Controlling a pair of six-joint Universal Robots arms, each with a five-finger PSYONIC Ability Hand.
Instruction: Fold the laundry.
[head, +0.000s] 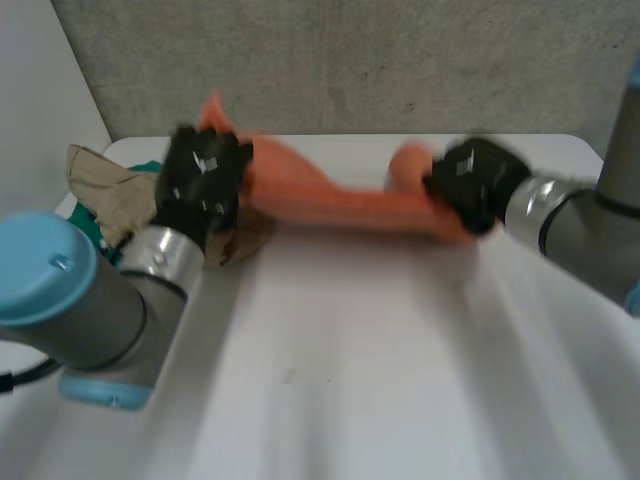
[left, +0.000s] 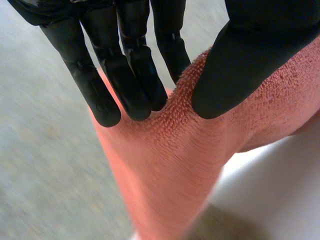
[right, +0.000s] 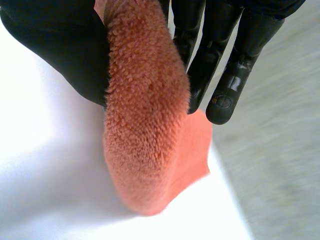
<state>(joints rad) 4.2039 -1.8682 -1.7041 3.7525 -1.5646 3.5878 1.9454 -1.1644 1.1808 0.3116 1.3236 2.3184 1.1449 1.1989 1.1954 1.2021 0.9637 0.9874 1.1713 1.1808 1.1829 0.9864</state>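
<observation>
Tan cloth (head: 105, 185) and a green cloth (head: 95, 225), possibly more laundry, are lying heaped at the bench's (head: 380, 350) left edge. Beside them the left hand (head: 205, 180) is pinching one end of the orange terry towel (head: 340, 205) between its fingers (left: 125, 75) and thumb. The towel is hanging stretched between both hands, low over the bench. The right hand (head: 475, 185) is gripping the other end, fingers (right: 220, 55) and thumb closing on a bunched fold. Soft, light and limp, it is likely sagging wherever unsupported, so the corners are looking like the best holds.
</observation>
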